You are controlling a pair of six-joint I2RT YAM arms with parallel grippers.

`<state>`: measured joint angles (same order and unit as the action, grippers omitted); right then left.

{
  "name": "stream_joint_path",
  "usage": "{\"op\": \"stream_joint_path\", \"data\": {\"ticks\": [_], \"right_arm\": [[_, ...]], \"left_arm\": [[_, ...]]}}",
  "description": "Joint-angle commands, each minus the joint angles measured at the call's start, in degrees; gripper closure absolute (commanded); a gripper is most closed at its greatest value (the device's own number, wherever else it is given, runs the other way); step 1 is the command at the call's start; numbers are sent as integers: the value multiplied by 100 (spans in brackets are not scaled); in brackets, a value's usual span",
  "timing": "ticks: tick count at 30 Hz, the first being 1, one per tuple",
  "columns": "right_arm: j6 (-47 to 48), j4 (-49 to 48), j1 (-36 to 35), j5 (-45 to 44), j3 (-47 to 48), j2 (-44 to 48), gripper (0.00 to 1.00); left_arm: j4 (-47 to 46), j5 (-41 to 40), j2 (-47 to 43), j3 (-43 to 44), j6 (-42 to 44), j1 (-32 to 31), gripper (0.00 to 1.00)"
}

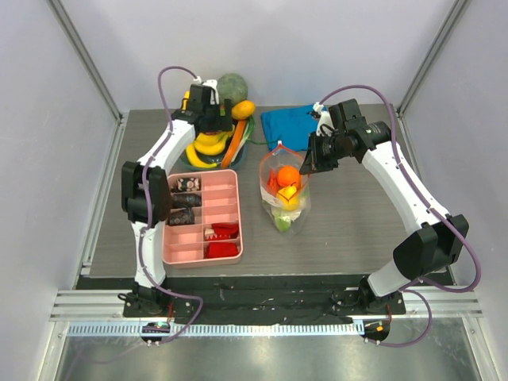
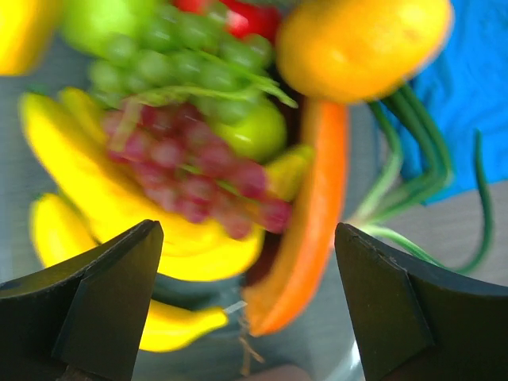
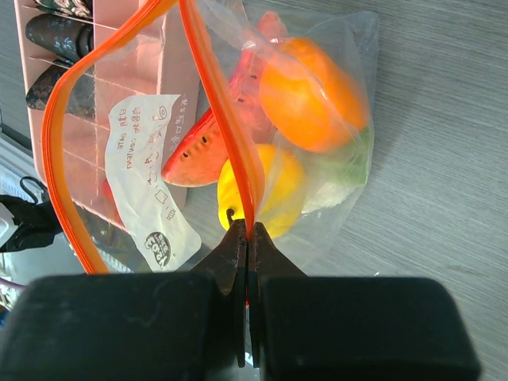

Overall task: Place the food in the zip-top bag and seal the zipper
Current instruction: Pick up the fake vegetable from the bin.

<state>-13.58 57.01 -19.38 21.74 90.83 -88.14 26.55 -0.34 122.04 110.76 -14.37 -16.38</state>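
The food pile lies at the back left: yellow bananas (image 1: 205,147) (image 2: 119,206), a carrot (image 1: 232,145) (image 2: 309,230), a lemon (image 1: 243,109) (image 2: 361,44) and red grapes (image 2: 190,171). My left gripper (image 1: 208,111) (image 2: 246,238) hangs open just above the pile, with the carrot's tip and the bananas below the gap. The zip-top bag (image 1: 283,190) (image 3: 151,182) stands mid-table with its mouth open. Inside it are an orange (image 3: 309,95), a watermelon slice (image 3: 194,155) and a yellow fruit (image 3: 278,186). My right gripper (image 1: 311,159) (image 3: 248,230) is shut on the zipper (image 3: 214,103) and holds the mouth up.
A pink compartment tray (image 1: 202,218) with small dark and red pieces sits just left of the bag. A folded blue cloth (image 1: 290,125) lies at the back, behind the bag. A round green thing (image 1: 232,86) sits behind the pile. Pale walls enclose the table.
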Motion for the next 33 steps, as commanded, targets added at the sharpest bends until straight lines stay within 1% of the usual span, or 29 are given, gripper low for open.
{"op": "stream_joint_path", "data": {"ticks": [1, 5, 6, 9, 10, 13, 17, 25, 27, 30, 33], "right_arm": [[119, -155, -22, -20, -47, 113, 99], [102, -173, -22, 6, -21, 42, 99], [93, -190, -14, 23, -12, 34, 99], [84, -208, -14, 59, -4, -2, 99], [84, -200, -14, 59, -4, -2, 99], [75, -208, -22, 50, 5, -19, 99], [58, -235, -22, 41, 5, -37, 99], [58, -235, -13, -11, -30, -28, 99], [49, -226, -14, -12, -30, -37, 99], [40, -226, -14, -29, -12, -46, 99], [40, -235, -14, -38, -21, -54, 99]], "left_arm": [[-949, -1, -154, 463, 21, 469, 6], [-1422, -98, 48, 578, 469, 653, 3], [-1450, -115, 231, 657, 697, 680, 2], [-1494, -124, 539, 938, 1128, 768, 2], [-1538, -298, 706, 991, 1390, 785, 1], [-1714, -379, 1005, 1158, 1857, 847, 0], [-1925, -511, 1339, 1360, 1999, 935, 0], [-2250, -529, 2051, 1843, 2228, 997, 0], [-2390, -485, 2139, 1861, 2228, 996, 2], [-2557, -441, 2166, 1853, 2219, 997, 8], [-2628, -432, 2210, 1896, 2281, 997, 18]]}}
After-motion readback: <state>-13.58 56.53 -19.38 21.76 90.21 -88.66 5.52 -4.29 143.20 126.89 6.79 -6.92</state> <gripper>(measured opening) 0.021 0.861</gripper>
